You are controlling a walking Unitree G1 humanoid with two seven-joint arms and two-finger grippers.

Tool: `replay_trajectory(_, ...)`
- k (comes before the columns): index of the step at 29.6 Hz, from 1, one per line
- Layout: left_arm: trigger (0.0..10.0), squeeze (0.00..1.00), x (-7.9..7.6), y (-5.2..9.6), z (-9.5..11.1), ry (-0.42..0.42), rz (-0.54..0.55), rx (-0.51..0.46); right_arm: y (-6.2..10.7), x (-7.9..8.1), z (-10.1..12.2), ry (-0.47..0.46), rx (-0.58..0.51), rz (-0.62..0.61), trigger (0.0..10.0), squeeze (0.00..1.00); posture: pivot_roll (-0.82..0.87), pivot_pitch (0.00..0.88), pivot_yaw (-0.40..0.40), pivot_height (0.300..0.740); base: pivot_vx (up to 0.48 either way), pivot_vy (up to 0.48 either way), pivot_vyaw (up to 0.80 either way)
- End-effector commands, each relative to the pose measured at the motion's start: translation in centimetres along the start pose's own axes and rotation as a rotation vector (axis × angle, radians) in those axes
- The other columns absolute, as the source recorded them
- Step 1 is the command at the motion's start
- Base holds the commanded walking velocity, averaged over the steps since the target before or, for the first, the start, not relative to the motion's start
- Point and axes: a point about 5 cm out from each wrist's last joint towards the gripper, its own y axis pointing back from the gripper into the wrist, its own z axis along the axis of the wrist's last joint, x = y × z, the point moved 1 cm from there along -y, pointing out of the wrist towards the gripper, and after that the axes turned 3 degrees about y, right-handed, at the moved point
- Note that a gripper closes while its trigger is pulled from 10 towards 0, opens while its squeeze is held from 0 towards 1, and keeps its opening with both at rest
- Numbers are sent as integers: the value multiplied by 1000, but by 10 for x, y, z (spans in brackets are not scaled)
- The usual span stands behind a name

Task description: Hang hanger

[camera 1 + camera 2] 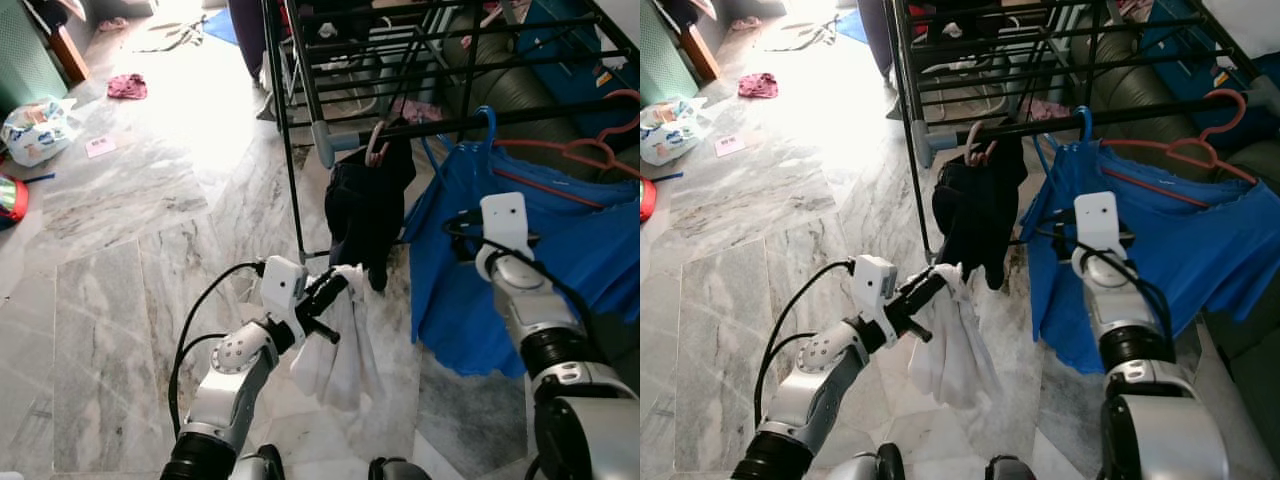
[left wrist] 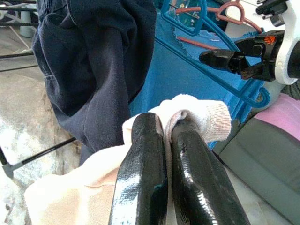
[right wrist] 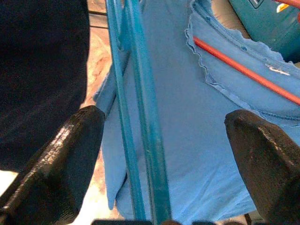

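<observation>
My left gripper (image 1: 338, 287) is shut on the edge of a white garment (image 1: 338, 355), which hangs below it over the floor; its black fingers (image 2: 143, 154) pinch the ribbed cream hem. My right gripper (image 3: 165, 136) is open against a blue shirt (image 1: 520, 265), and the arm of a blue hanger (image 3: 140, 93) runs between its fingers. The blue hanger's hook (image 1: 488, 122) sits over the black rack bar (image 1: 540, 112). A dark navy garment (image 1: 365, 205) hangs from a pink hanger (image 1: 377, 146) on the same bar.
A red hanger (image 1: 590, 150) holds the blue shirt. The black drying rack (image 1: 300, 90) stands ahead, with a dark sofa (image 1: 520, 88) behind it. On the marble floor to the left lie a pink cloth (image 1: 127, 87) and a plastic bag (image 1: 35, 128).
</observation>
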Motion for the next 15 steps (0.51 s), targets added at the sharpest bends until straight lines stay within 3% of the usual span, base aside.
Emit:
replay_trajectory(1, 10000, 0, -1, -1, 0, -12, -6, 5, -1, -1, 0, 0, 7, 7, 10000, 0, -94, 204, 9, 740, 0, 0, 0)
replay_trajectory(2, 10000, 0, 0, -1, 0, -13, -5, 6, -2, -4, 1, -2, 8, 5, 10000, 0, -94, 204, 9, 740, 0, 0, 0)
replay_trajectory(3, 10000, 0, 0, -1, 0, -14, -5, 7, -2, -4, 1, -2, 8, 4, 7922, 0, -95, 203, 10, 740, 0, 0, 0)
replay_trajectory(4, 10000, 0, 0, -1, 0, -14, -5, 7, -2, -4, 1, -2, 8, 4, 7922, 0, -95, 203, 10, 740, 0, 0, 0)
replay_trajectory(5, 10000, 0, 0, -2, 0, -15, -4, 8, -2, -6, 3, -5, 7, 5, 0, 0, -94, 203, 10, 740, 0, 0, 0)
replay_trajectory(11, 10000, 0, 0, -2, -1, -16, -3, 11, -4, -2, 8, -13, -7, 49, 0, 0, -93, 201, 9, 740, 0, 0, 0)
replay_trajectory(12, 10000, 0, 0, -2, -1, -16, -3, 12, -4, -1, 9, -12, -9, 56, 1098, 0, -93, 202, 8, 740, 0, 0, 0)
replay_trajectory(15, 10000, 0, 0, -2, -1, -17, 1, 13, -5, 1, 10, -1, -6, 79, 1922, 0, -92, 201, 6, 740, 0, 0, 0)
